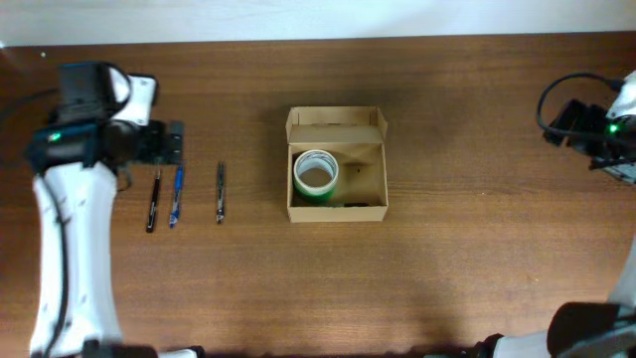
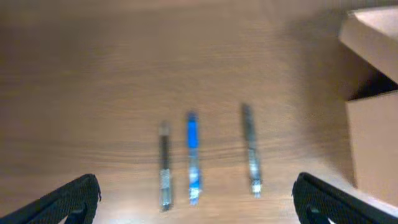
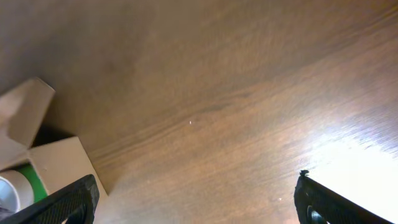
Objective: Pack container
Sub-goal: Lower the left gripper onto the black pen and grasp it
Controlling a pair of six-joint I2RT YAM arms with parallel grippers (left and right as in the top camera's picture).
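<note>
The container (image 1: 337, 202) is a tan cardboard box at mid-table, its lid flap (image 1: 336, 121) folded back at the far side. A green-and-white tape roll (image 1: 316, 175) lies inside, with something small and dark along the near wall. Three pens lie side by side to its left: black (image 1: 154, 200), blue (image 1: 177, 197) and dark grey (image 1: 220, 192). My left gripper (image 1: 171, 143) hovers open just behind them; in the left wrist view (image 2: 196, 208) the pens (image 2: 193, 158) sit between its spread fingers. My right gripper (image 1: 568, 121) is open at the far right, holding nothing (image 3: 196, 208).
The right wrist view shows the box corner (image 3: 59, 163) and the tape (image 3: 18, 186) at lower left, and bare wood under the jaws. The left wrist view has the box wall (image 2: 373, 146) at its right edge. A pale wall runs along the table's far edge.
</note>
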